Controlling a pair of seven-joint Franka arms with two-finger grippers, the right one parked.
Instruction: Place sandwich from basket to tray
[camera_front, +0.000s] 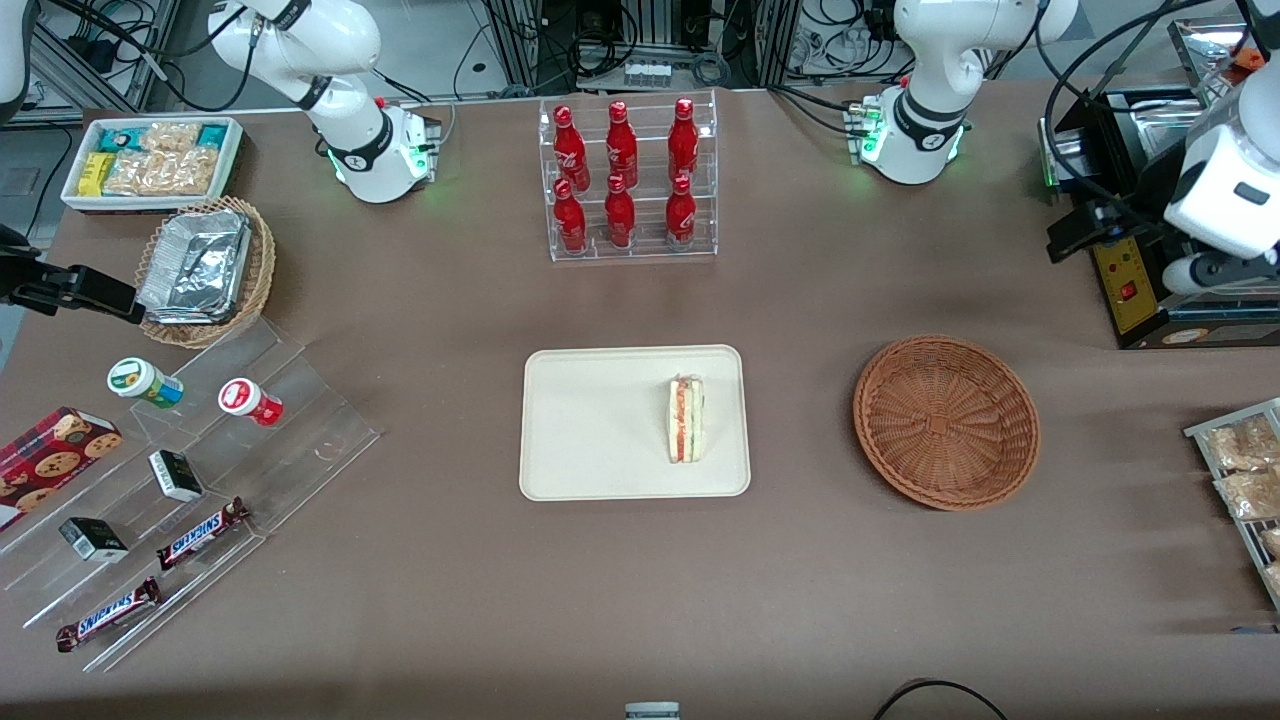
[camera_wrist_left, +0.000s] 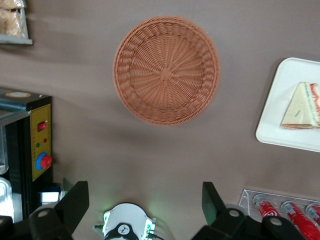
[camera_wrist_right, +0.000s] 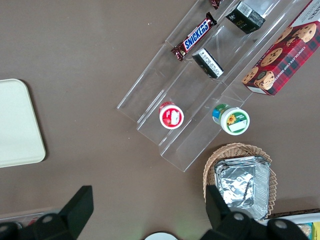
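The sandwich (camera_front: 686, 420) (camera_wrist_left: 301, 106), a white wedge with red and green filling, lies on the cream tray (camera_front: 590, 440) (camera_wrist_left: 282, 95) near the tray's edge that faces the basket. The reddish-brown wicker basket (camera_front: 946, 422) (camera_wrist_left: 166, 70) sits beside the tray toward the working arm's end and holds nothing. My gripper (camera_front: 1078, 235) (camera_wrist_left: 145, 192) hangs high over the table, farther from the front camera than the basket and next to a black control box. It is open, its two fingers (camera_wrist_left: 75, 200) wide apart with nothing between them.
A black control box (camera_front: 1130, 290) with a red button stands near the gripper. A clear rack of red bottles (camera_front: 627, 180) stands farther from the front camera than the tray. Snack packets (camera_front: 1245, 470) lie at the working arm's end. Acrylic steps (camera_front: 200, 480) with snacks lie at the parked arm's end.
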